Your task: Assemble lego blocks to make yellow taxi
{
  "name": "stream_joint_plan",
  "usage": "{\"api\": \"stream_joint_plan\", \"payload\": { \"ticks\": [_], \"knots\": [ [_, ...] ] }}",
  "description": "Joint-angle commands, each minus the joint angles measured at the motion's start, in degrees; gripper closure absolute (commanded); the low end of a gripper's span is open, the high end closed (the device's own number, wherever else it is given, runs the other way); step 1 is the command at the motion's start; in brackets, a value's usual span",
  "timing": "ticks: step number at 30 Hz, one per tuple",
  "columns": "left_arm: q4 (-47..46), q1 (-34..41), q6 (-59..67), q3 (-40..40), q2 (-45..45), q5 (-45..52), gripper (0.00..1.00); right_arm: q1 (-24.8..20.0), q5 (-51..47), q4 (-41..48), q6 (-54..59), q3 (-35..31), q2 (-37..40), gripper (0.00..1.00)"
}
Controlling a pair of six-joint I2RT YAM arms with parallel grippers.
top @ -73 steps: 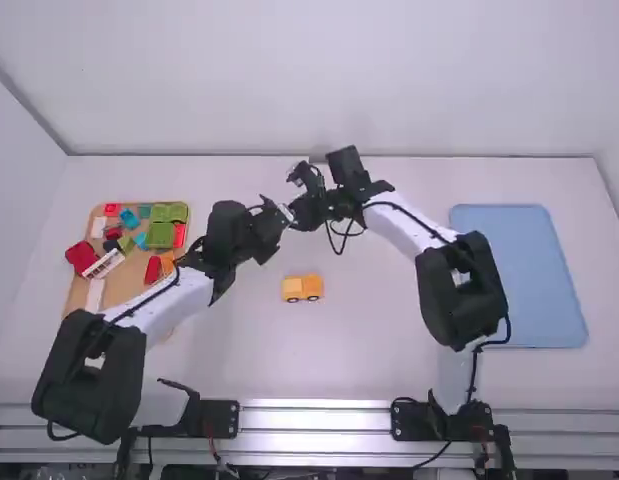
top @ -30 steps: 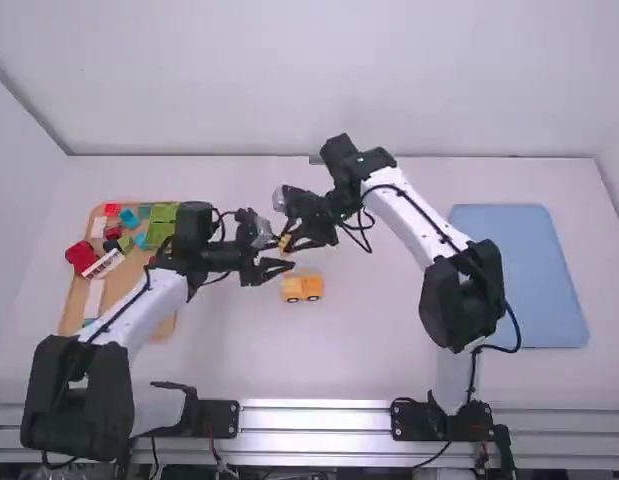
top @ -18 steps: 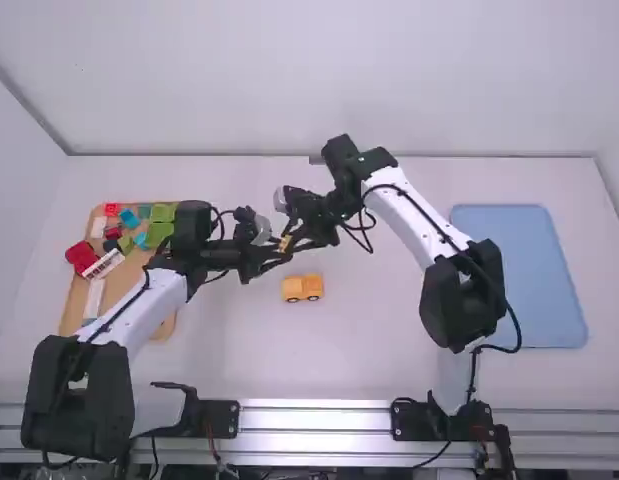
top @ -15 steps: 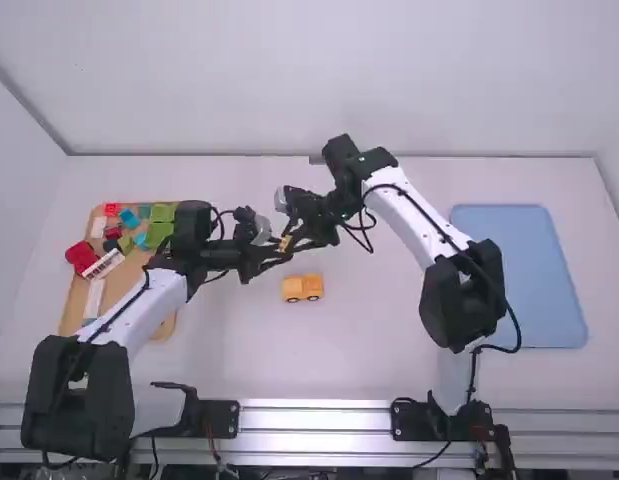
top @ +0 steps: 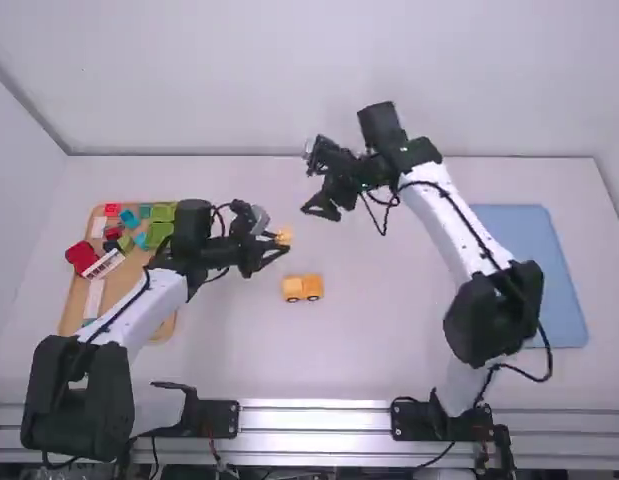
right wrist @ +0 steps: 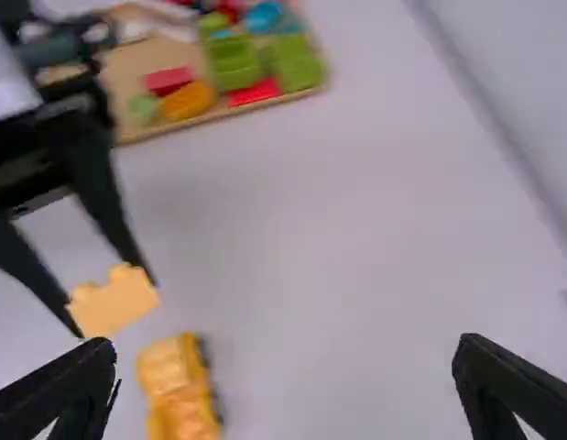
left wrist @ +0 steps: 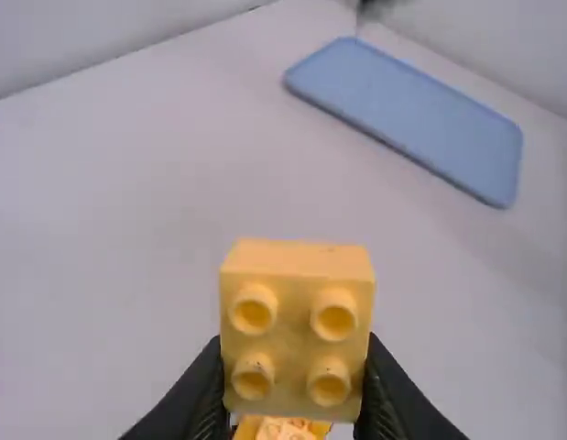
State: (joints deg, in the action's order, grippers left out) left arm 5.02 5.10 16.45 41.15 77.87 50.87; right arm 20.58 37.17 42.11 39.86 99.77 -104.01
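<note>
When viewed from above, locate the left gripper [top: 282,241] left of the middle, raised above the table [top: 379,330]. Observe both fingers closed against opposite sides of a yellow four-stud block [left wrist: 294,316]. In the left wrist view, note the four round studs, arranged two by two and facing the camera. Read the block as held just beyond the fingertips, clear of the table surface.

Beyond the left gripper, toward the far side of the table, locate the right gripper [top: 319,211], well apart from the held block. In the right wrist view, note the fingers spread wide, with nothing between them.

Nearer the arm bases than the left gripper and slightly to its right, find the yellow toy vehicle [top: 303,289] resting on the table. Note dark wheels along its near side, and read it as near the held block but not touching it. In the right wrist view, identify studs on top of the vehicle.

Behind the left gripper, on its left, find the wooden tray [top: 117,284]. On it, identify green blocks [top: 161,235], a red block [top: 81,256] and a white toothed piece [top: 106,263]. Far to the right of both grippers, locate the blue tray [top: 519,235], flat on the table and partly behind the right arm.
</note>
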Motion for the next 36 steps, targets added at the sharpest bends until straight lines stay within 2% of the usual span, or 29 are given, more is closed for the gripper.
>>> {"api": "stream_joint_plan", "payload": {
  "ticks": [1,3,4,7,8,10,11,13,15,19,23,27,31,36],
  "knots": [
    [-0.3,0.9,-2.8,0.9,-0.7,-4.0,0.97,-0.4,-9.7,-2.8,-11.6,-5.0,9.0,0.02],
    [-2.0,2.9,-2.8,2.3,-0.7,-8.1,0.97,-0.1,-10.1,-8.4,-12.4,-13.9,15.8,0.02],
    [-2.2,3.1,-2.8,2.5,-0.7,-8.5,0.97,0.0,-10.1,-8.8,-12.5,-14.6,16.2,0.02],
    [-7.8,7.6,-2.4,6.7,-0.7,-16.6,0.98,0.1,-8.9,-17.7,-14.7,-30.6,27.0,0.02],
    [-8.3,8.1,-2.1,7.2,-0.7,-17.5,0.98,0.1,-8.5,-18.5,-15.0,-32.2,28.1,0.02],
    [-13.7,11.6,3.4,11.5,-0.2,-19.6,0.98,-0.7,-4.2,-24.9,-16.0,-42.9,36.1,0.02],
    [-14.0,11.8,3.7,11.8,-0.1,-19.7,0.98,-0.8,-3.9,-25.3,-16.1,-43.6,36.7,0.02],
    [-18.4,14.3,4.9,16.0,1.2,-22.5,0.98,-2.8,-0.5,-28.6,-16.1,-51.3,43.8,0.02],
    [-21.9,16.2,6.8,19.1,3.2,-24.4,0.98,-5.0,2.7,-29.9,-16.8,-55.6,49.1,0.02],
    [-28.2,20.7,11.1,25.9,11.0,-25.0,0.98,-10.6,7.6,-32.6,-21.1,-62.4,60.2,0.02],
    [-33.6,25.1,16.6,31.8,19.2,-26.3,0.98,-14.8,7.9,-32.8,-23.8,-66.0,68.8,0.02],
    [-35.9,31.4,16.2,37.2,28.2,-38.1,0.98,-18.2,7.9,-32.5,-27.3,-68.5,76.7,0.02],
    [-35.9,35.3,16.6,39.0,34.2,-44.7,0.98,-20.8,7.9,-32.4,-28.1,-70.6,81.8,0.02],
    [-35.2,36.0,16.6,39.0,38.2,-45.1,0.98,-23.2,7.9,-30.3,-28.1,-70.9,84.2,0.02]
  ]
}}
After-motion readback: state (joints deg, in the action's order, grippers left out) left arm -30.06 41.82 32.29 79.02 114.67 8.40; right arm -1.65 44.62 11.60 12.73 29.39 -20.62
